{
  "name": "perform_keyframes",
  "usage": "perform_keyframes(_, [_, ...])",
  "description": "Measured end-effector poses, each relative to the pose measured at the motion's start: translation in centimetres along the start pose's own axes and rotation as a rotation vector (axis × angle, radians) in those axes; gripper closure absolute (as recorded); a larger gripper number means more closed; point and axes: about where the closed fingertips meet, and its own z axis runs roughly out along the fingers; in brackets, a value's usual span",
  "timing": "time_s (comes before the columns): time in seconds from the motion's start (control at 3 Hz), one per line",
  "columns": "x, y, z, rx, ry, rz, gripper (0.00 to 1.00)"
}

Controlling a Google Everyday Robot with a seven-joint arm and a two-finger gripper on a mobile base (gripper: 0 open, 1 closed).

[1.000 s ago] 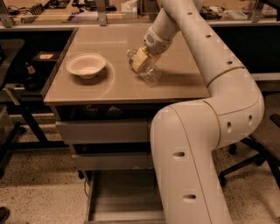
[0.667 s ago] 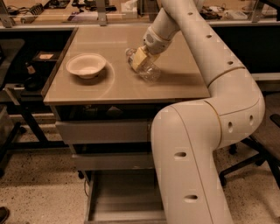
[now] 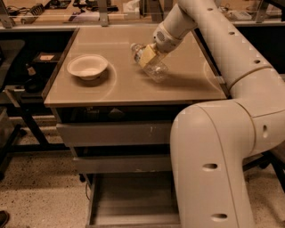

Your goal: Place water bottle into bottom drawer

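1. Two open containers show: a white bowl (image 3: 87, 67) stands upright in the upper left of the tan surface (image 3: 187, 87) with its plain pale inside in view, and the bottom drawer (image 3: 129, 198) is pulled out at the lower middle of the frame, showing its flat grey floor and a low side rail.
2. One water bottle (image 3: 159, 71), clear and crinkled, lies tilted at the upper middle of the frame, well apart from the bowl. Its cap end points up and left and its lower end points down and right at the surface; whether that end touches cannot be told.
3. The pincer (image 3: 147, 56) is clenched around the bottle's middle, with a yellowish pad across it.
4. The bottle's pale band is mostly hidden by the pincer, and any writing is too small to read.
5. The white arm (image 3: 222, 49) reaches in from the right, and its bulky lower body (image 3: 213, 173) covers the drawer's right side.
6. Two upper drawers (image 3: 116, 133) with scuffed grey fronts sit closed between the surface and the bottom drawer.
7. A far surface (image 3: 67, 13) with clutter runs along the top edge, and a speckled floor (image 3: 40, 187) fills the lower left.
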Motion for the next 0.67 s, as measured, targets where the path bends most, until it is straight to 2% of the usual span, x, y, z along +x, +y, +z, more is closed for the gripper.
perform_keyframes(0.33, [4.56,2.04,-1.64,-0.045,0.026,-0.023,1.0])
perform_keyframes(0.67, [4.55,2.04,-1.62,-0.045,0.026,-0.023,1.0])
